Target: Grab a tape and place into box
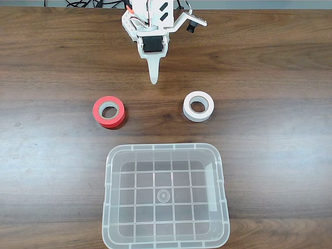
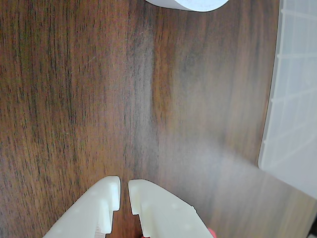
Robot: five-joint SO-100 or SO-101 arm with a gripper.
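Dark wood-grain counter (image 1: 52,62) is seen across the whole fixed view, with cables and the arm's white base at its far edge. Largest upon it is the box (image 1: 220,171), a clear bin with a grid-patterned bottom, set at the near edge and holding nothing; its pale wall is also caught at the right edge of the wrist view (image 2: 292,99). Beyond it, two rolls are laid flat, well apart from each other: a red-orange roll (image 1: 109,111) at the left of the fixed view and the tape (image 1: 198,106), a white roll with its hollow core facing up, at the right. The claw (image 1: 153,78) is held above bare wood between and behind the two rolls; in the wrist view (image 2: 124,191) its two tips are brought nearly together, only a thin slit being left between them, and nothing is gripped. From the claw, the tape lies forward and to the right in the fixed view. A turn toward that side and a wider opening are judged necessary before any grasp.
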